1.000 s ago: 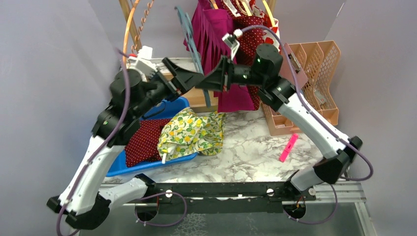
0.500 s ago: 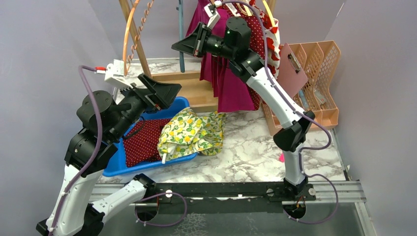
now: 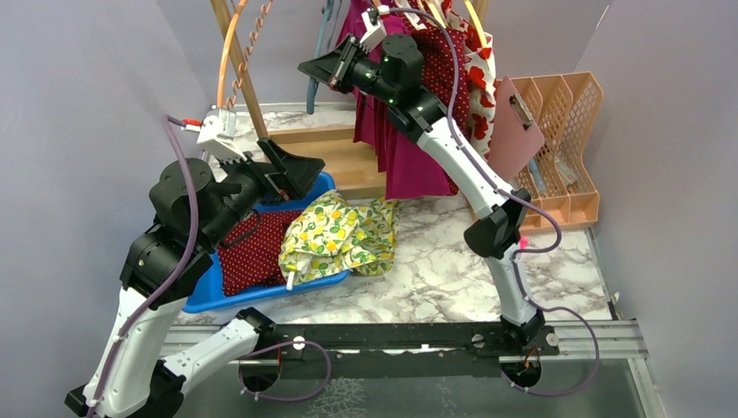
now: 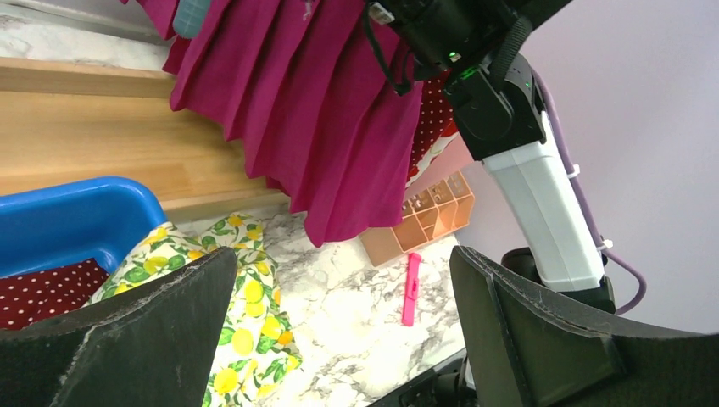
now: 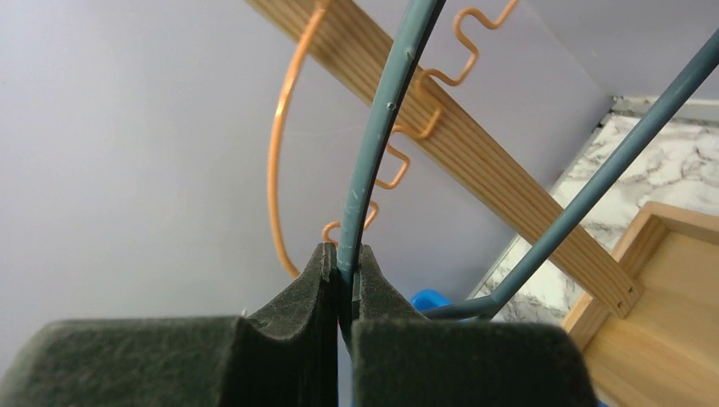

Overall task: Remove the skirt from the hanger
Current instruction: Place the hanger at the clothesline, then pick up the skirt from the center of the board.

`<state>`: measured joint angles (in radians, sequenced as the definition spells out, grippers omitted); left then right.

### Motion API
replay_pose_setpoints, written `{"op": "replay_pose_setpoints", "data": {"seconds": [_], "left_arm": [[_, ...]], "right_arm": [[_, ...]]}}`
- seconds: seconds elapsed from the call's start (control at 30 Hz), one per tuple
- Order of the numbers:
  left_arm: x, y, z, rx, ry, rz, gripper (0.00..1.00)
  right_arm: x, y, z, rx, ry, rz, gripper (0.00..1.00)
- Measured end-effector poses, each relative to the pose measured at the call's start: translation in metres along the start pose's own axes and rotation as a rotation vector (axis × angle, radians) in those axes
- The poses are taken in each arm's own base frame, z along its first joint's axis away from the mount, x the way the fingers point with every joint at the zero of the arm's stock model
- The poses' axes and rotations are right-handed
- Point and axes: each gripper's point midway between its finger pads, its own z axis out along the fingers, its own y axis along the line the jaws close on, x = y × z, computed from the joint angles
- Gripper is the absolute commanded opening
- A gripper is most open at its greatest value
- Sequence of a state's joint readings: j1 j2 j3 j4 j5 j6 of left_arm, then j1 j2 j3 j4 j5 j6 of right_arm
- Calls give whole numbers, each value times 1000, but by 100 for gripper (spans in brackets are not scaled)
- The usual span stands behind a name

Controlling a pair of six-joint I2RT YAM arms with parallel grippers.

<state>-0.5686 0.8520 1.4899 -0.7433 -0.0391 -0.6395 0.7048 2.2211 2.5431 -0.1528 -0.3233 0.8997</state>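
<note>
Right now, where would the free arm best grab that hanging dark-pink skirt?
Probably the lower hem of the skirt, from the front: it hangs free and pleated above the table, while its top is crowded by other clothes and the right arm.

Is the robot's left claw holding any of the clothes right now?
No, the left gripper holds nothing: its jaws stand wide apart with nothing between them.

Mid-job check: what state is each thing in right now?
left gripper: open, empty
right gripper: shut on grey hanger
grey hanger: clamped, no garment visible on it
lemon-print skirt: crumpled, lying across blue bin rim
magenta skirt: hanging
pink marker: lying flat on table
</note>
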Motion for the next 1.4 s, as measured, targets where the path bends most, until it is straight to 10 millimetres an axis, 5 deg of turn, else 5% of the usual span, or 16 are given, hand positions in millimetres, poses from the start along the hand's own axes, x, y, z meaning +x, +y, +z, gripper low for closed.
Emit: {"op": "replay_pose_setpoints", "data": {"seconds": [0.23, 0.43, 0.63, 0.83, 1.0, 1.2, 1.4], "left_arm": [[2, 2, 0, -5, 7, 19, 99], [4, 4, 0, -12, 16, 21, 99], [9, 8, 0, -28, 37, 38, 99], [8, 13, 14, -71, 71, 80, 98], [27, 22, 36, -109, 153, 77, 94], [73, 33, 73, -140, 335, 54, 93], [139, 21, 87, -127, 512, 130, 90]], "right_arm": [[8, -9, 8, 47, -20, 39, 1], [11, -9, 10, 51, -17, 26, 45], [20, -16, -10, 120, 37, -34, 71], [4, 39, -77, 107, 93, -136, 82], [23, 74, -153, 102, 209, -218, 87], [38, 93, -229, 99, 275, -340, 97], [21, 119, -281, 96, 205, -466, 100]]}}
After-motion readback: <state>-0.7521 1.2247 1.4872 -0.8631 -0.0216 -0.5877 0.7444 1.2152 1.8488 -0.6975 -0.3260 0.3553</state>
